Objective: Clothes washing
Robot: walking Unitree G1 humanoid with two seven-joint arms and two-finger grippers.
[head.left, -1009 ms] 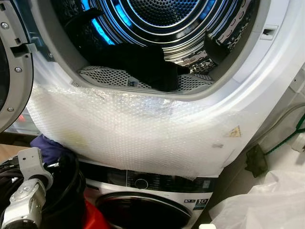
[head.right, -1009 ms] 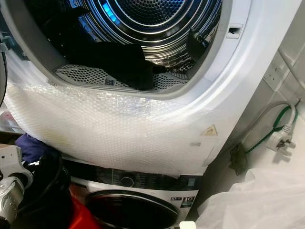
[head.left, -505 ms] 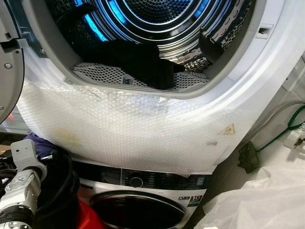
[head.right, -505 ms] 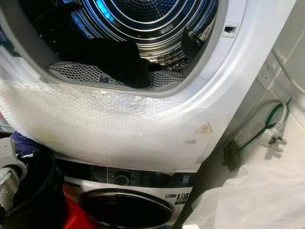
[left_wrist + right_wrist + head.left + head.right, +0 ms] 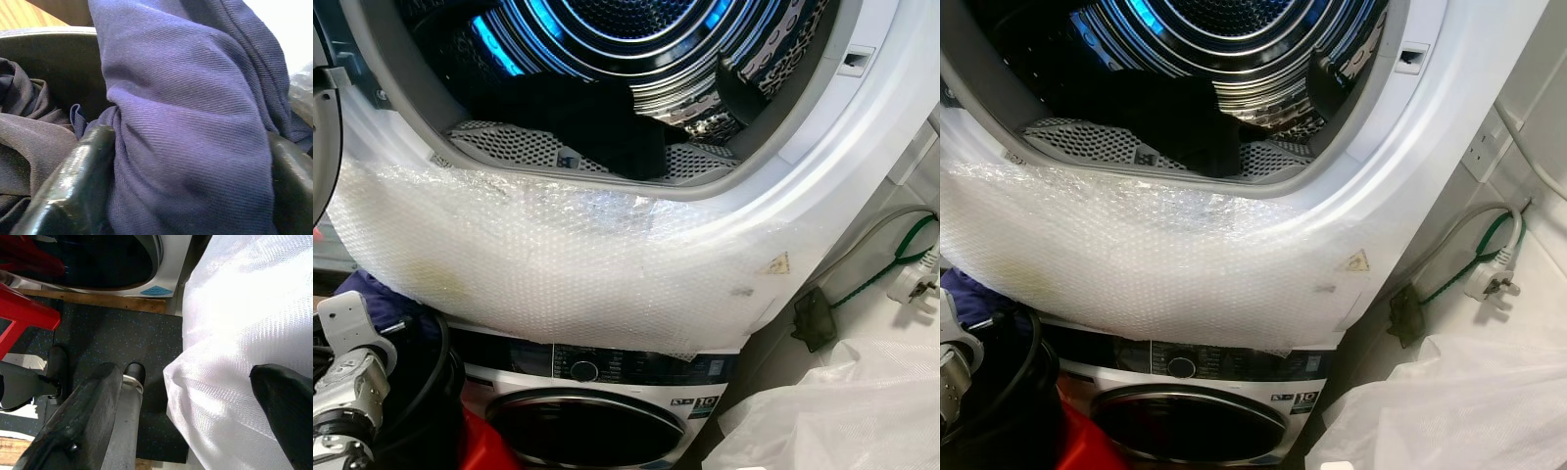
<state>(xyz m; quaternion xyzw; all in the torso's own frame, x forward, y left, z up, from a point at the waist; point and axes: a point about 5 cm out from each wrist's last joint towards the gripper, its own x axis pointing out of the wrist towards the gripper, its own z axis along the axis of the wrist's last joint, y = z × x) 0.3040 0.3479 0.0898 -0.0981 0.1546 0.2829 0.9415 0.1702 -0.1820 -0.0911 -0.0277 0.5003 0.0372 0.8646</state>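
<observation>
Left gripper (image 5: 188, 181) is open around a purple garment (image 5: 195, 122), fabric bunched between both fingers, down at lower left by the black basket (image 5: 426, 411) that holds more dark clothes; the garment's edge pokes out below the bubble wrap (image 5: 568, 264) taped across the dryer front. Dryer drum (image 5: 626, 59) is open and lit blue, with black clothes (image 5: 597, 122) lying at its front lip above the lint filter. Right gripper (image 5: 195, 406) hangs idle with fingers spread apart, over dark floor mat beside a white plastic sheet (image 5: 244, 333).
</observation>
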